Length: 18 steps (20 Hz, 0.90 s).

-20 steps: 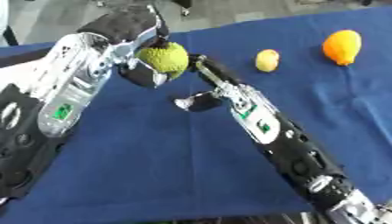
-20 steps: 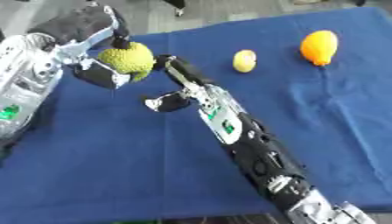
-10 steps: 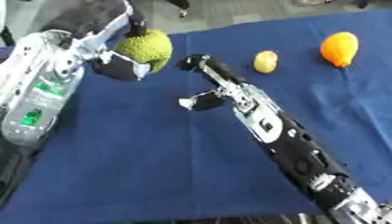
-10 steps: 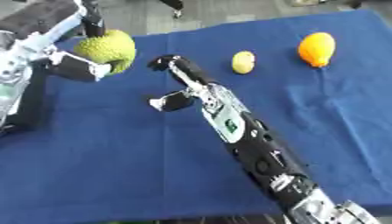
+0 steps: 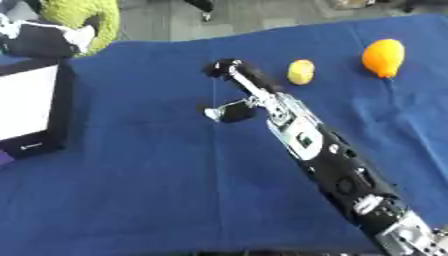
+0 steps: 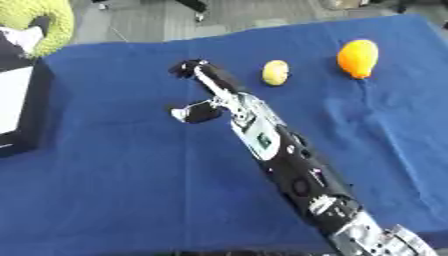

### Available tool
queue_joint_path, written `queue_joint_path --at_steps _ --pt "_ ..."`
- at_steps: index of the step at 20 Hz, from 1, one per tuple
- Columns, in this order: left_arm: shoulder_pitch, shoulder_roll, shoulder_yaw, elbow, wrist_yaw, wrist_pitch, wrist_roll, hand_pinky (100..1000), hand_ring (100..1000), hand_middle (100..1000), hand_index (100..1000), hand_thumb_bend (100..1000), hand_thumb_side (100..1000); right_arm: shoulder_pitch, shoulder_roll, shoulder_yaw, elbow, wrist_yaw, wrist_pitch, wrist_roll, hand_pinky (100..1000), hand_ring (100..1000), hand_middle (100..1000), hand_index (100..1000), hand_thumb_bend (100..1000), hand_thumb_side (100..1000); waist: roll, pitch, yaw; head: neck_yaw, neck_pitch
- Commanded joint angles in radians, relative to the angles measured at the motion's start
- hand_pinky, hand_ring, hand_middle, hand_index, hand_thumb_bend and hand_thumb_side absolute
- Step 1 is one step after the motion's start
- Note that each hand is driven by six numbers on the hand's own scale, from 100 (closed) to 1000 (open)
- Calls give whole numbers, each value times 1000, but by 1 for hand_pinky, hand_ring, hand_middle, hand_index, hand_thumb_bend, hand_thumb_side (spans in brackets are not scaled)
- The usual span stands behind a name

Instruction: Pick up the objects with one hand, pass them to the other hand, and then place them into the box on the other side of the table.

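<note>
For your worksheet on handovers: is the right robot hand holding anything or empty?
Empty. The right robot hand stretches open over the blue cloth; the green fruit is up by the left robot hand.

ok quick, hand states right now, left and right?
Left hand: shut on the green bumpy fruit, top left above the box.
Right hand: open, holding nothing, over the blue cloth.

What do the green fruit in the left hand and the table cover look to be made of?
The green fruit looks like a soft or foam-like replica with a bumpy, matte skin; it shows no shine. The left hand curls round it. The table cover looks like woven cloth, matte blue, with soft creases and folds.
</note>
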Motion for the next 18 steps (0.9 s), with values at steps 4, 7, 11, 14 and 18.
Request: queue_joint_path --at_steps 4,7,11,14,18 --pt "35 112 84 -14 69 43 63 584 559 459 369 173 149 -9 -31 -8 -39 -17 5 -6 792 801 729 819 415 230 -6 -19 -3 31 5" --pt "66 151 105 -5 89 56 88 585 559 459 370 175 151 -5 -44 -6 -57 -27 6 -9 793 801 728 818 413 238 -11 -17 -8 52 5" --pt "95 190 129 32 111 73 117 584 559 459 371 101 124 -3 -55 -3 -88 -45 5 -10 793 800 728 817 414 242 -19 -13 -14 74 5" --pt "97 217 139 86 118 81 142 584 559 460 372 176 160 -2 -65 0 -118 -62 6 -10 792 800 727 817 418 214 -24 -12 -18 84 5" --pt "79 231 146 196 101 83 169 585 560 461 377 172 165 3 -77 3 -155 -82 9 -8 793 799 726 816 420 208 -31 -9 -23 91 5"
